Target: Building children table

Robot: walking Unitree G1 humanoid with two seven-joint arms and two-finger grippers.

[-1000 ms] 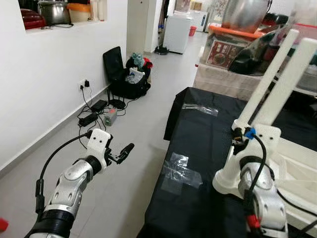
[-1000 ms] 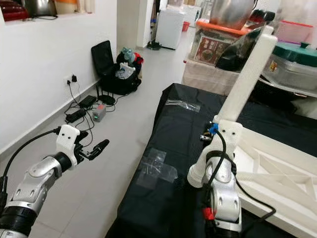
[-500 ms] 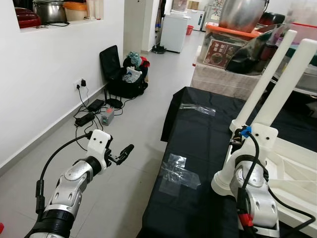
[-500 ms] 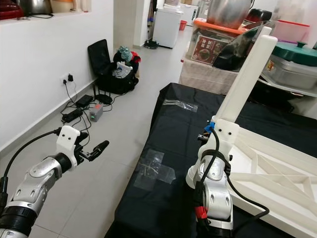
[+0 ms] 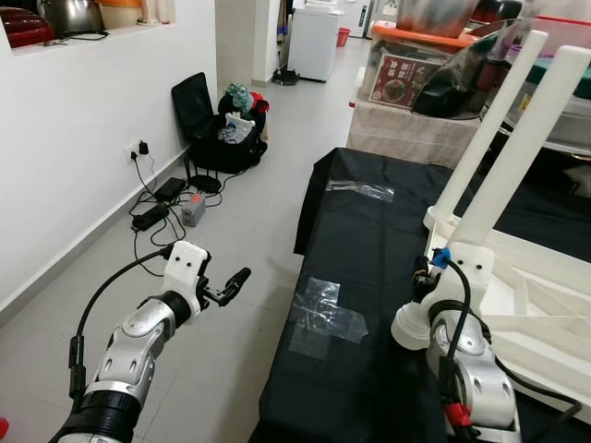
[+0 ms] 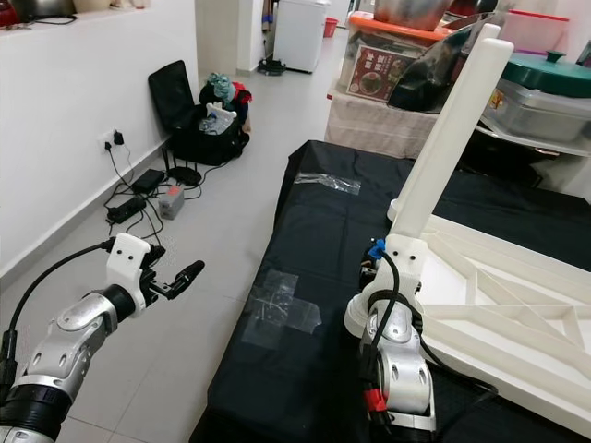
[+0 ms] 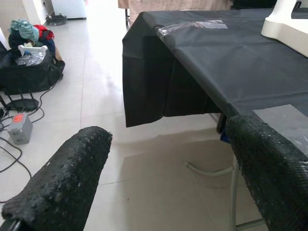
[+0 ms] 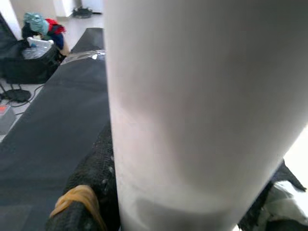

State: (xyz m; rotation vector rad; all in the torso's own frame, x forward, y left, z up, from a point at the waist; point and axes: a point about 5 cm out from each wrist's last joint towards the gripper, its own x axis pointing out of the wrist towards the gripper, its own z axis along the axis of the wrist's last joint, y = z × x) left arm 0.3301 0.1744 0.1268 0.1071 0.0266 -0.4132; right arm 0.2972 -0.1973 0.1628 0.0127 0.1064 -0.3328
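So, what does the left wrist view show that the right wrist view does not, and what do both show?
Left wrist view: the left end effector open over the grey floor and the draped edge of the black cloth.

Right wrist view: a white table leg close up, between the right end effector's black fingers, and a yellow band on one finger.

Both: the black cloth on the table, the clear tape patch, a small grey box with a red label and the black bag by the wall.
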